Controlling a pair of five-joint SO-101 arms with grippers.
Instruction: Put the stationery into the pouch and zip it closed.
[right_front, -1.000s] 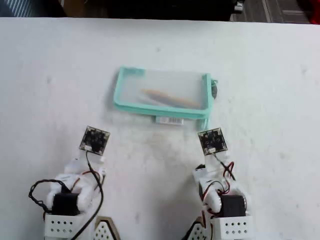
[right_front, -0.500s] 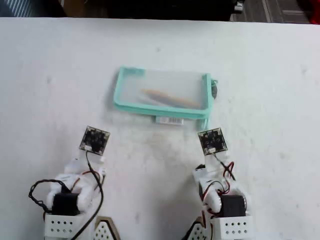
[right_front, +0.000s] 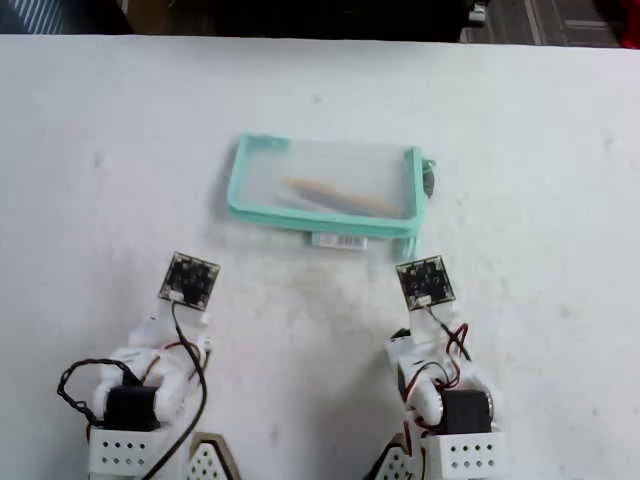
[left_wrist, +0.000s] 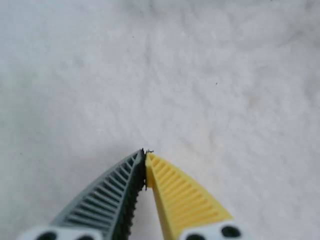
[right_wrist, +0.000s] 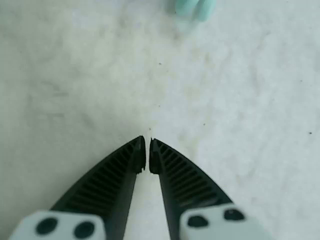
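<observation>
Two closed grippers (left_wrist: 145, 152) (right_wrist: 146, 140), one pouch (right_front: 330, 165)

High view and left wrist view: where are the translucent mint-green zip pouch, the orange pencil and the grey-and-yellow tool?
Translucent mint-green zip pouch (right_front: 236, 180), high view, on its side border.
Orange pencil (right_front: 340, 197), high view, mid-shaft, inside the pouch.
Grey-and-yellow tool (left_wrist: 145, 152), left wrist view, between its fingertips.

1 pouch (right_front: 325, 160) w/ 1 pencil (right_front: 340, 197) (others unclear), 2 arms (right_front: 150, 385) (right_front: 445, 395), 1 table (right_front: 100, 120).
</observation>
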